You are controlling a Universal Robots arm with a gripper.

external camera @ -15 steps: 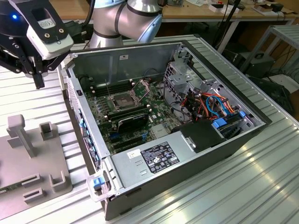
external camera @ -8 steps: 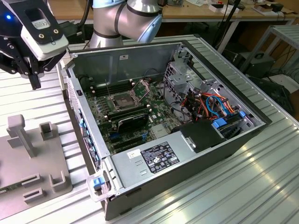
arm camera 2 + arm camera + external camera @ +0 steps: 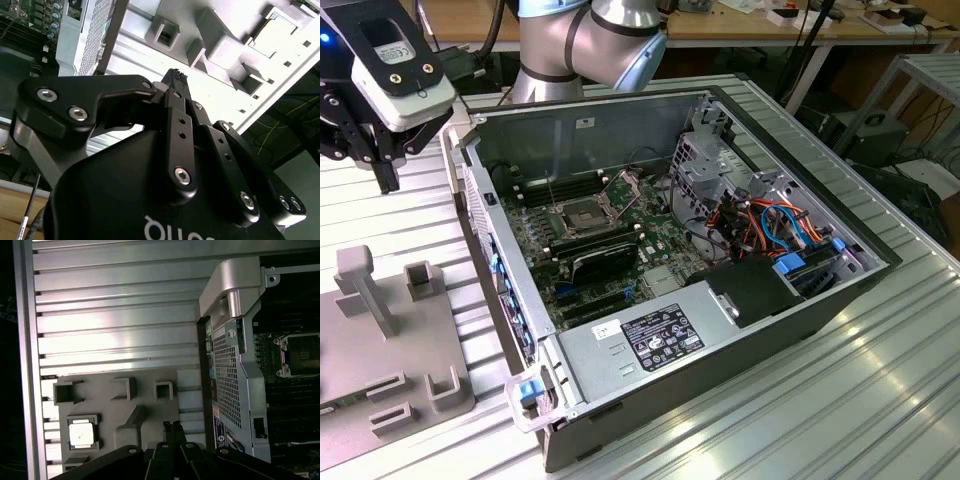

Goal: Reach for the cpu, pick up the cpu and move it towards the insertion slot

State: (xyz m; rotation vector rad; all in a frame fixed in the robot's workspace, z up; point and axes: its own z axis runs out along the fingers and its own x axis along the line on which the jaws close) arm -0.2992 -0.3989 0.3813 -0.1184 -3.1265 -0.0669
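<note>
CPU lies flat in a pocket of the grey fixture plate, at the edge farthest from the PC case. Gripper hovers over the plate, fingers pinched together, empty. Likely light, thin, fragile: grip opposite edges.

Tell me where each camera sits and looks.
Exterior view: stands apart, looks down into the open grey metal computer case; grey robot arm beyond it.
First wrist view: wrist-mounted, looks past the black gripper at the pale square cpu in a grey plastic fixture.
Second wrist view: wrist-mounted, looks along the gripper at that fixture.
Shared: exterior and first wrist views show the silver-framed square insertion slot.
</note>
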